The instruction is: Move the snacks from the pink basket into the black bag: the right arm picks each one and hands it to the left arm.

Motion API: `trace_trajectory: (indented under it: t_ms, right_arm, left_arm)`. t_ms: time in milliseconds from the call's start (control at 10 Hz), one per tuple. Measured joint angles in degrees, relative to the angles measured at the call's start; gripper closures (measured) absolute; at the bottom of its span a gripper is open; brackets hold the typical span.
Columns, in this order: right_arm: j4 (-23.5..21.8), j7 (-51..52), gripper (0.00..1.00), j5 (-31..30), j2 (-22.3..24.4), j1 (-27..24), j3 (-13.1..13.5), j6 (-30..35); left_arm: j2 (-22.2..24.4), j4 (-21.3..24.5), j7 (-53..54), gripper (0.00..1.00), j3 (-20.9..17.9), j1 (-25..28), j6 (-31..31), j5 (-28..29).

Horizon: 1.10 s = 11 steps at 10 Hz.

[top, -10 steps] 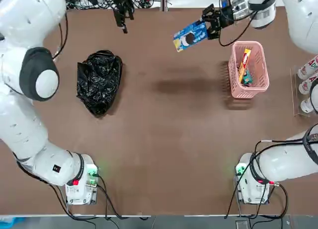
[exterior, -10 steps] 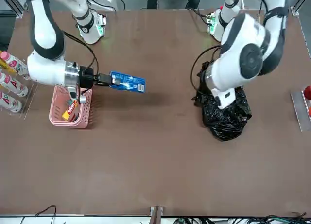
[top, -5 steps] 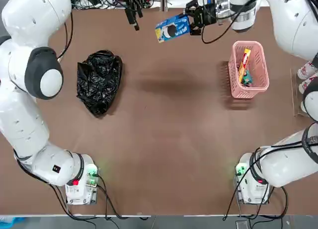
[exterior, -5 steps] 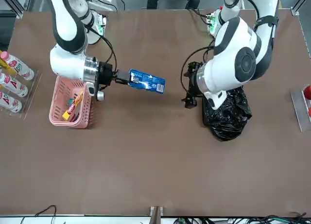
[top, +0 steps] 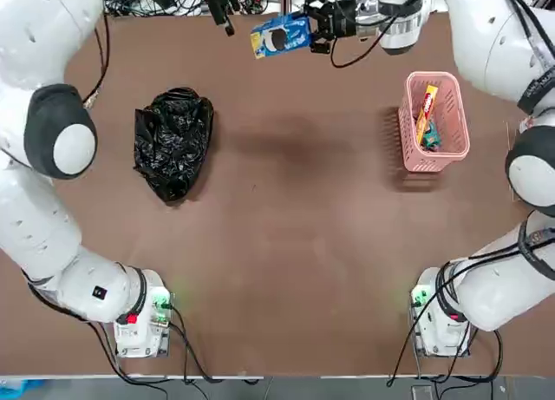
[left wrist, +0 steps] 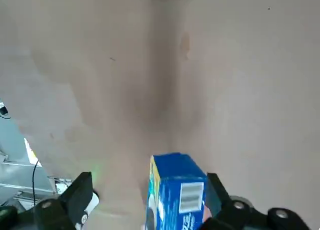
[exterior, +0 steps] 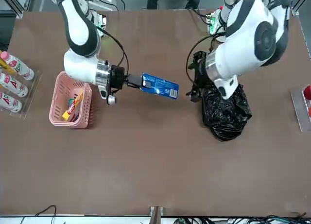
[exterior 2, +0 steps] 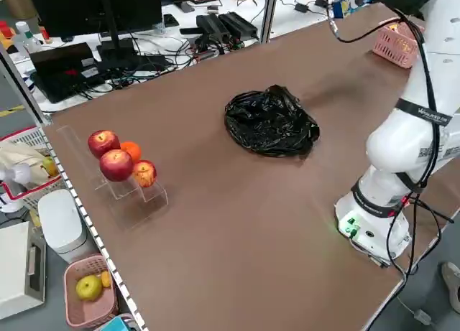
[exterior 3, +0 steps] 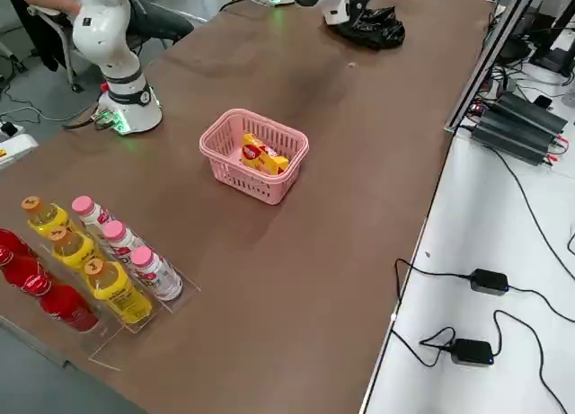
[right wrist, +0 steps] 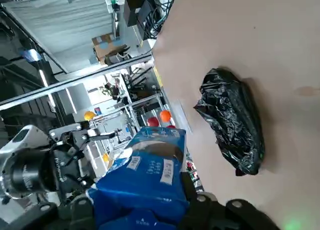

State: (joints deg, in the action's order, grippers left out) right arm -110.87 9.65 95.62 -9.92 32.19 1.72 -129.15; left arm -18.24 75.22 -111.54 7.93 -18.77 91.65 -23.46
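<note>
Your right gripper [exterior: 130,81] pinches one short end of the blue pack [exterior: 160,86] and holds it out level in the air, well clear of the table [top: 303,244], while your left gripper [exterior: 196,79] waits just beside the pack's free end with its fingers spread wide, above the near edge of the black bag [exterior: 226,110]. The pack looks like a light, fairly stiff carton with a glossy skin, so judge it easy to carry but apt to slide; take it across the flat faces near the free end rather than by a corner. The long yellow-orange pack [top: 426,112] and the small teal one [top: 431,139] lie in the pink basket [top: 455,148], well apart from the handover. The left wrist view shows what the overhead cannot: the pack's end sits between the spread fingers [left wrist: 77,199], off-centre toward one of them. The front view gives the gap between pack and left gripper; the right side view shows the basket beside a rack of bottles [exterior 3: 99,257], and the left side view shows apples [exterior 2: 115,162] on a stand.
</note>
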Motion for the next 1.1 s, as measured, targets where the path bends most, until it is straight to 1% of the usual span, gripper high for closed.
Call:
trace_trajectory:
  t_ms: [200, 500, 700, 900, 1100]
  right_arm:
    - [0.17, 0.79, 0.43, 0.02, -0.03, 0.49, 0.03, -0.39]
    - [1.02, 7.63, 0.43, 0.01, -0.19, 2.02, 0.04, -0.37]
    - [1.51, 10.92, 0.44, -0.05, -0.49, 3.18, 0.04, -0.38]
    - [1.78, 11.43, 0.44, -0.10, -0.77, 3.50, 0.04, -0.39]
    - [1.67, 11.84, 0.44, -0.41, -0.99, 3.51, 0.27, -0.45]
  left_arm:
    - [-0.08, 0.33, 0.03, 0.00, -0.01, 0.05, 0.07, -0.60]
    - [-1.07, 0.49, 4.24, 0.00, 0.05, -0.33, 1.45, -0.76]
    - [-1.54, 0.50, 4.63, 0.00, 0.11, -1.42, 3.10, -0.80]
    - [-2.84, 0.65, 3.86, 0.00, 0.15, -2.62, 5.30, -0.97]
    - [-4.03, 0.93, 3.70, 0.00, 0.23, -4.06, 5.18, -1.14]
